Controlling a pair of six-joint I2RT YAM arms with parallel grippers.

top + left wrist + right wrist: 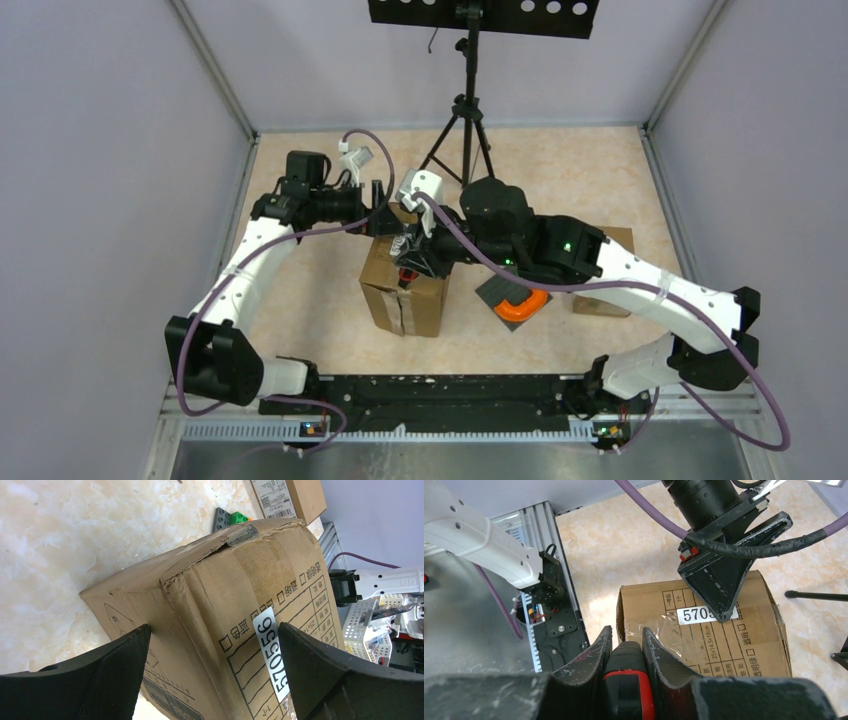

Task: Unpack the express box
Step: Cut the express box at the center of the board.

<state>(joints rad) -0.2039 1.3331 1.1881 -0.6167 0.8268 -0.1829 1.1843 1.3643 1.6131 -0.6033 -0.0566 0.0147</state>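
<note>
The tabletop [560,165] is pale beige stone-patterned board, shut in on three sides by plain grey walls [100,150], with a metal rail along the near edge where the arms are bolted. A black tripod [466,115] stands at the far side under a perforated black plate. The box [400,295], brown cardboard, sits near the middle of the tabletop between the two arms. Its long axis seems to run from the arm bases toward the far wall, turned slightly. A taped end faces the bases, and the upper face carries printed fields and a white numbered sticker. The left tool [214,630] is spread wide at the box's far end, one finger on each side of the upper edge, grasping nothing. The right tool [626,632] hangs over the near end of the upper face, clenched on a red-and-black handle [626,680] that points at the taped seam. To the right of the box lie an orange piece [522,305] on a dark plate and a second, flatter carton [598,305].
</note>
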